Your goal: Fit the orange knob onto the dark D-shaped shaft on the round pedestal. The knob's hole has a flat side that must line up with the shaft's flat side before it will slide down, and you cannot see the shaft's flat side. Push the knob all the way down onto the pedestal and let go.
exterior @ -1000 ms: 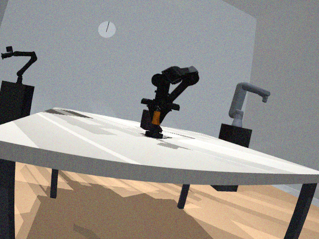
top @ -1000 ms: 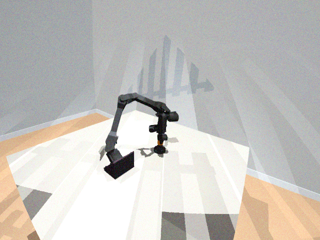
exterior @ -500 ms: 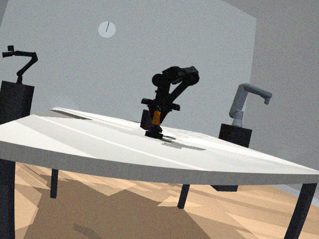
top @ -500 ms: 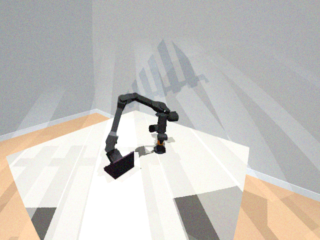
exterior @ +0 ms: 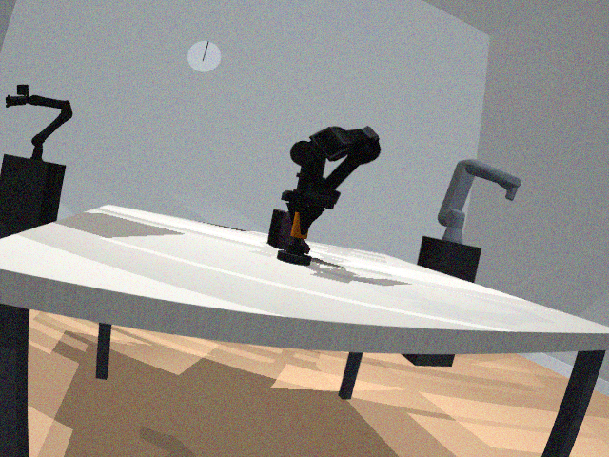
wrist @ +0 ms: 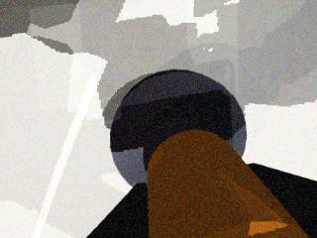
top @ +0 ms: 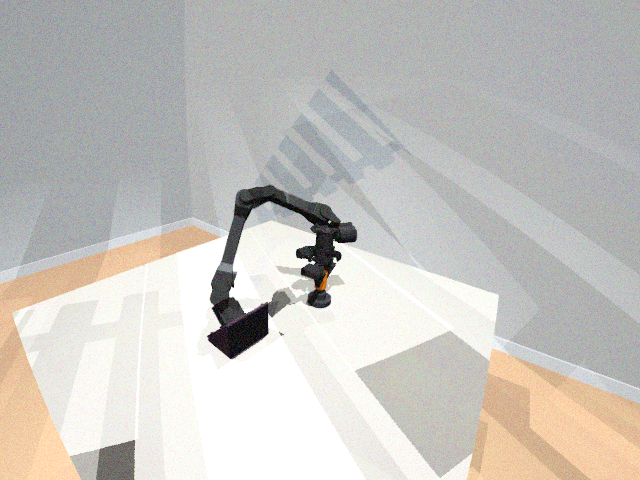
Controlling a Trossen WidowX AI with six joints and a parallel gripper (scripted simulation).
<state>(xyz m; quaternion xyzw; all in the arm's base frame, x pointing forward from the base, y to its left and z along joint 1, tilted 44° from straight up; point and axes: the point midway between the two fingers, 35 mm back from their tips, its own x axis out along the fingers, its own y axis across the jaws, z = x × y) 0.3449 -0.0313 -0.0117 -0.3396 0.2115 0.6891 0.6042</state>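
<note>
My gripper (top: 321, 279) (exterior: 297, 227) is shut on the orange knob (top: 322, 281) (exterior: 295, 227) (wrist: 218, 212) and holds it upright right over the round dark pedestal (top: 318, 298) (exterior: 293, 256) (wrist: 142, 119). In the wrist view the knob fills the lower right and covers the pedestal's near side. The dark shaft is hidden behind the knob. In the top and exterior views the knob's lower end sits just above the pedestal top; I cannot tell whether it touches it.
The white table (top: 289, 403) (exterior: 162, 275) carries the arm's dark base block (top: 240, 330). Two other robot arms on dark stands show beyond the table, one at the far left (exterior: 36, 123) and one at the right (exterior: 460, 207).
</note>
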